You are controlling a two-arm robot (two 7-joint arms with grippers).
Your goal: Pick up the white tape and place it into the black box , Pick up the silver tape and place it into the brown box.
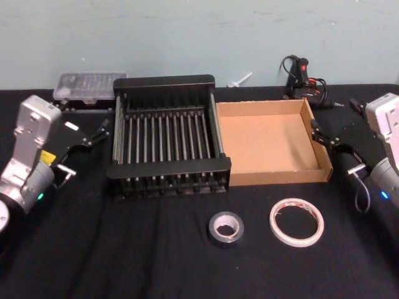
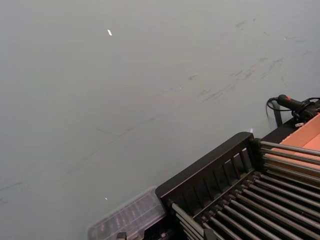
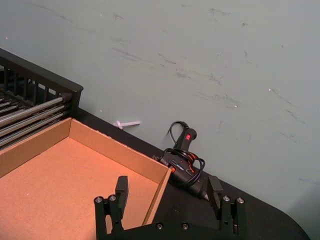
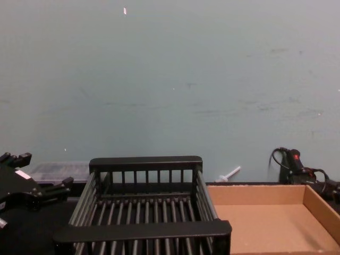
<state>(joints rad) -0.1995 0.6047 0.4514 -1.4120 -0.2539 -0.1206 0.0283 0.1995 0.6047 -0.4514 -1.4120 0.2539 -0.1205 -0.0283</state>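
Two tapes, neither boxed yet. White tape [image 1: 297, 222] lies flat on the table at 5 o'clock of centre; silver tape [image 1: 225, 228] just beside it at 9 o'clock. One black box [image 1: 168, 91], one brown box [image 1: 316, 147], both empty. Left gripper [image 1: 84, 144] at 9 o'clock, right gripper [image 1: 330, 148] at 3 o'clock: jaws spread, holding nothing. Both placements remain.

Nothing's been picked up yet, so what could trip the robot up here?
The silver tape and white tape lie close together, so reaching for one might nudge the other. The white tape lies flat and thin, possibly hard to pinch. The black box touches the brown box, so a sloppy drop could land in the wrong one.
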